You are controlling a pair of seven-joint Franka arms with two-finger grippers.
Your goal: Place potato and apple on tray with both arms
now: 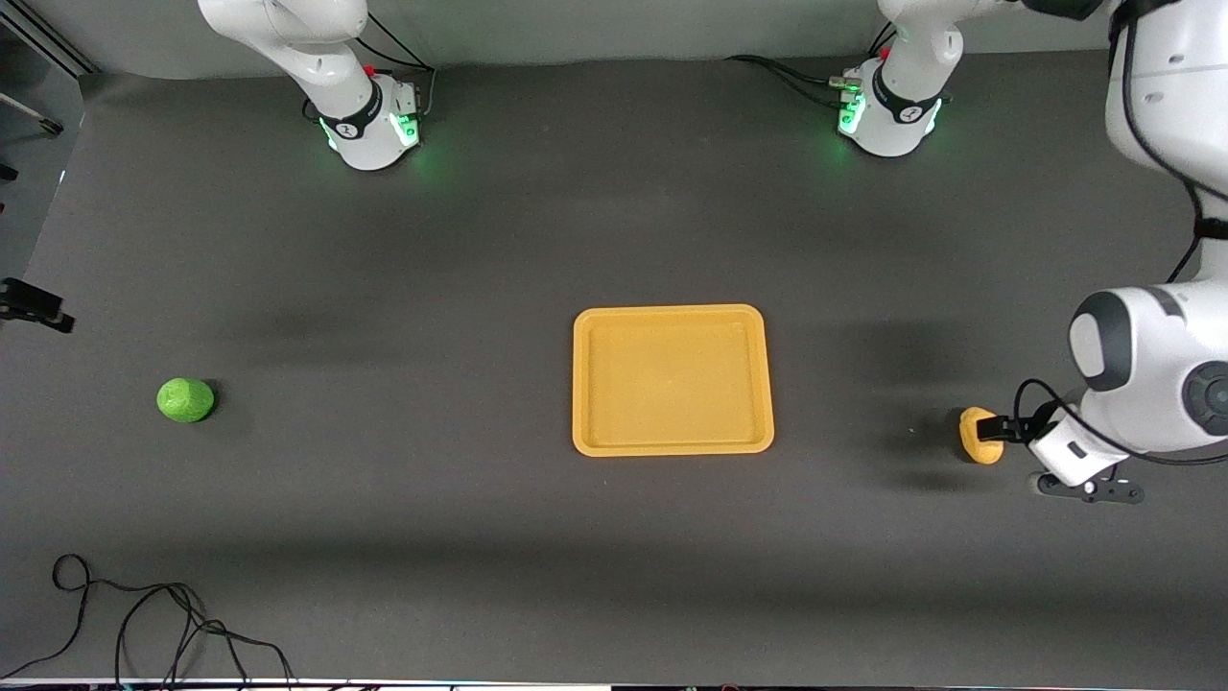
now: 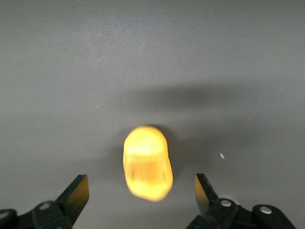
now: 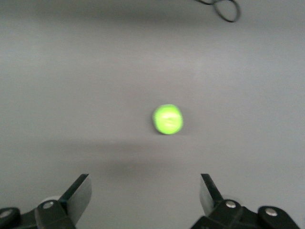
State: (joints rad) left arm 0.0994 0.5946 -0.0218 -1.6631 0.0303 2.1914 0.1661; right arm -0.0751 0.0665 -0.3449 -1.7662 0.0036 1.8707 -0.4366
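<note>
Left wrist view has the left gripper (image 2: 142,198) spread wide, its two fingers (image 2: 76,194) low in the frame with the potato (image 2: 147,163) between and just above them, touching neither. In the front view that gripper (image 1: 998,429) sits at the right edge, over the potato (image 1: 979,436) on the table (image 1: 403,288). Right wrist view shows the right gripper (image 3: 145,195) also parted, holding nothing, the apple (image 3: 167,119) well ahead near frame center. The front view puts the apple (image 1: 186,399) at middle left and the empty tray (image 1: 672,445) at center, well apart from both.
</note>
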